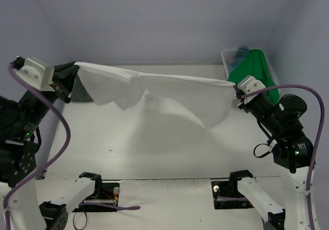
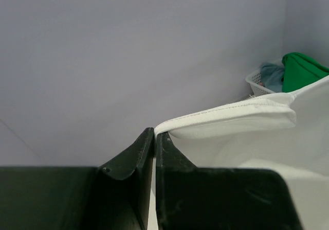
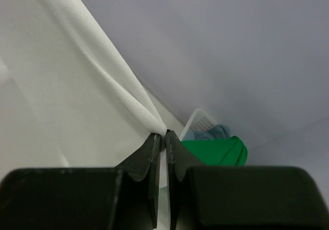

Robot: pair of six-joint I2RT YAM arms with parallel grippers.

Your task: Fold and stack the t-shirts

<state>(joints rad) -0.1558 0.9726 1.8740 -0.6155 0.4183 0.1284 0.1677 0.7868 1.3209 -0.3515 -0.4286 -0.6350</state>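
The left gripper (image 2: 154,132) was clamped on one top corner of the white t-shirt (image 1: 169,93) and the right gripper (image 3: 165,133) on the other. The cloth hung stretched between them. Just beyond the right gripper, the bright green t-shirt (image 1: 254,68) lay over the basket (image 1: 230,57).

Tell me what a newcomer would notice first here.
The white t-shirt hangs stretched like a banner above the table, one edge pinched in the left hand at far left, the other in the right hand at right. Next, the bright green t-shirt spilling over the white basket in the far right corner.
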